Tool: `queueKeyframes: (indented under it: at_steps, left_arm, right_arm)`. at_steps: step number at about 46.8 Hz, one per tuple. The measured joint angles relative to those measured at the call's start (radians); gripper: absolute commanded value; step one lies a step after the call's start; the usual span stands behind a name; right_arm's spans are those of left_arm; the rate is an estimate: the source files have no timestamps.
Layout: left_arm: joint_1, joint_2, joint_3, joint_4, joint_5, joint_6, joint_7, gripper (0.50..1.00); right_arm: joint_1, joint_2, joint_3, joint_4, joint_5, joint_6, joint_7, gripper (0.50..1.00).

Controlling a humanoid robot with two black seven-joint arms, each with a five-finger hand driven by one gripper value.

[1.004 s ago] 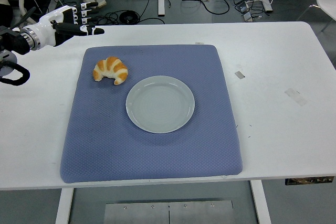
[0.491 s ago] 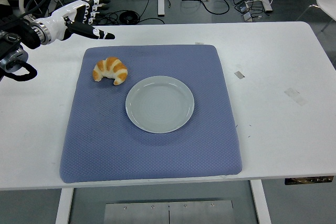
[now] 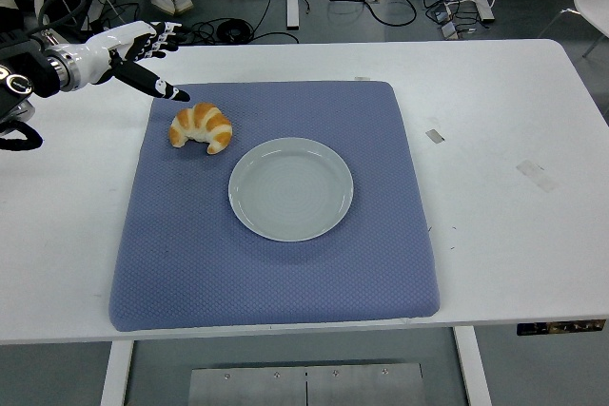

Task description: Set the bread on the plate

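Observation:
A golden croissant [image 3: 201, 127] lies on the blue mat [image 3: 276, 263], near its far left corner. Just right of it and a little nearer sits an empty pale grey plate [image 3: 290, 188]. My left hand [image 3: 143, 59] reaches in from the left edge, white and black, its fingers spread and holding nothing. Its lowest fingertip hovers just up and left of the croissant, apart from it. My right arm is out of view.
The white table [image 3: 504, 140] carries small tape marks at the right. Beyond its far edge are cables, table legs and a person's shoes on the floor.
My left hand has swung lower and closer to the croissant, only its thumb now pointing down toward it. Croissant and plate have not moved.

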Motion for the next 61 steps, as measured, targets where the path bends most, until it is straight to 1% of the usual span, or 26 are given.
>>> queueKeyframes:
  at_steps: [4,10,17,30,39,43,45,52,56,61]
  left_arm:
    - [-0.002,0.011,0.006,-0.027,0.013,-0.014,-0.002,0.981]
    - [-0.002,0.013,0.031,-0.035,0.056,-0.022,-0.002,0.981]
    - [0.0,0.015,0.085,-0.034,0.072,-0.017,-0.001,0.981]
    - [-0.001,0.012,0.102,-0.032,0.075,-0.012,-0.002,0.978]
    - [-0.02,0.008,0.214,0.0,0.073,-0.003,-0.003,0.965]
    - [-0.02,0.006,0.219,0.002,0.07,0.004,-0.005,0.961]
    - [-0.02,0.006,0.219,0.003,0.069,0.007,-0.005,0.952]
    - [-0.016,-0.009,0.221,0.012,0.069,0.04,-0.006,0.928]
    - [-0.015,-0.022,0.221,0.042,0.069,0.049,-0.007,0.928]
    - [-0.014,-0.057,0.222,0.092,0.069,0.052,-0.033,0.928]
  right_arm:
    - [0.0,0.0,0.0,0.0,0.0,0.0,0.0,1.0]
    - [0.0,0.0,0.0,0.0,0.0,0.0,0.0,1.0]
    - [0.0,0.0,0.0,0.0,0.0,0.0,0.0,1.0]
    - [0.0,0.0,0.0,0.0,0.0,0.0,0.0,1.0]
    - [0.0,0.0,0.0,0.0,0.0,0.0,0.0,1.0]
    - [0.0,0.0,0.0,0.0,0.0,0.0,0.0,1.0]
    - [0.0,0.0,0.0,0.0,0.0,0.0,0.0,1.0]
    - [0.0,0.0,0.0,0.0,0.0,0.0,0.0,1.0]
    - [0.0,0.0,0.0,0.0,0.0,0.0,0.0,1.0]
    - [0.0,0.0,0.0,0.0,0.0,0.0,0.0,1.0]
